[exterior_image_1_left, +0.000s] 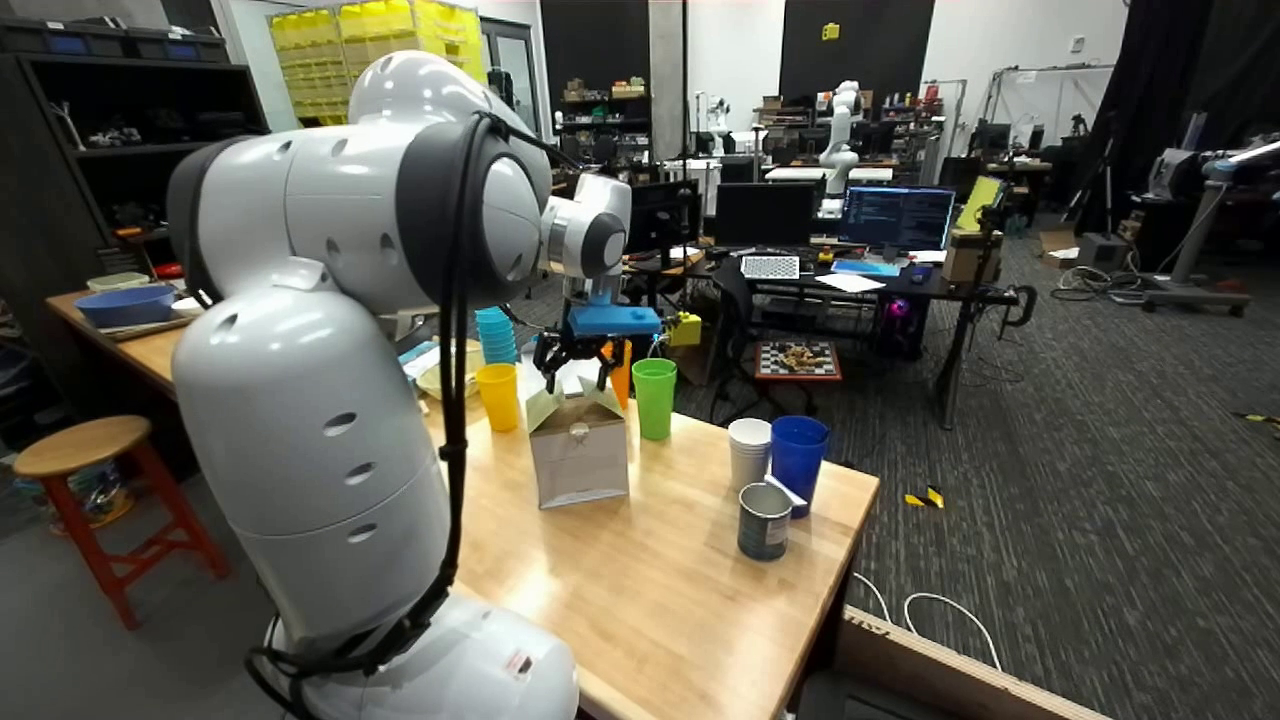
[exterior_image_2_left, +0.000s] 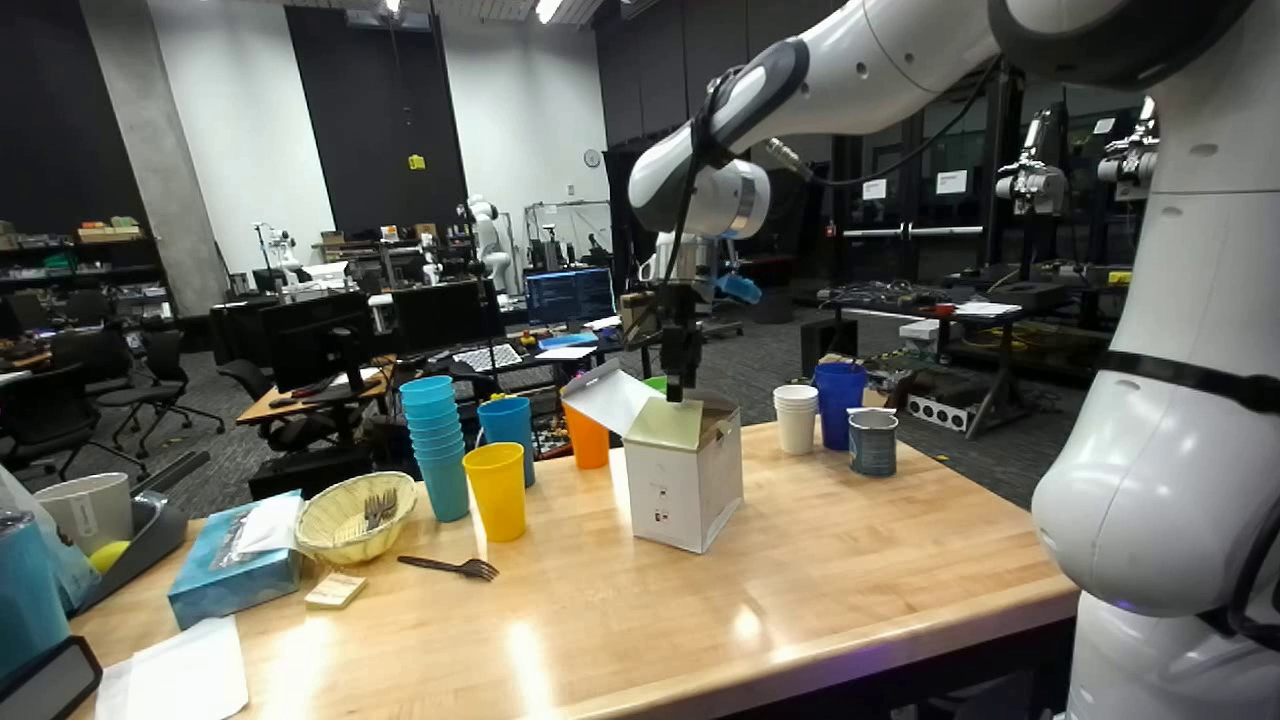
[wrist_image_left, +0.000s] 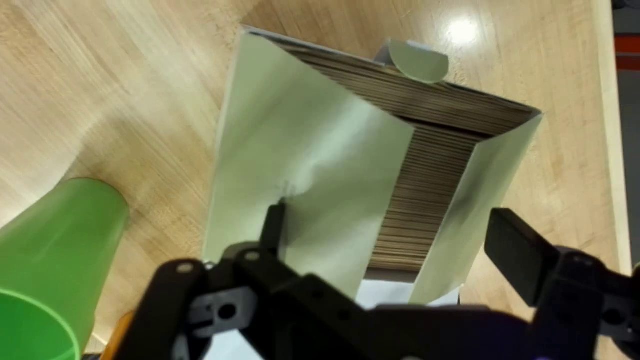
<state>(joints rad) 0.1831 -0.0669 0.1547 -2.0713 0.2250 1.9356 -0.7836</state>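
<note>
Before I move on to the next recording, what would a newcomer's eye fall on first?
The white arm looms in the foreground of an exterior view, its open claw at the top of an opened white box on the wooden table. In the wrist view, brown layers show between the box's flaps, with a vivid green cup nearby.

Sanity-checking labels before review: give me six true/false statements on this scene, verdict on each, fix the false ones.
1. The gripper is open at the top of the white box. True.
2. The flaps of the white box are all folded shut. False: the flaps are raised and the brown inside shows.
3. The green cup lies on its side. False: the green cup stands upright.
4. The yellow cup stands upright on the table. True.
5. The loose fork lies on the table near the yellow cup. True.
6. The gripper holds the gray can. False: the gray can stands on the table, apart from the gripper.
</note>
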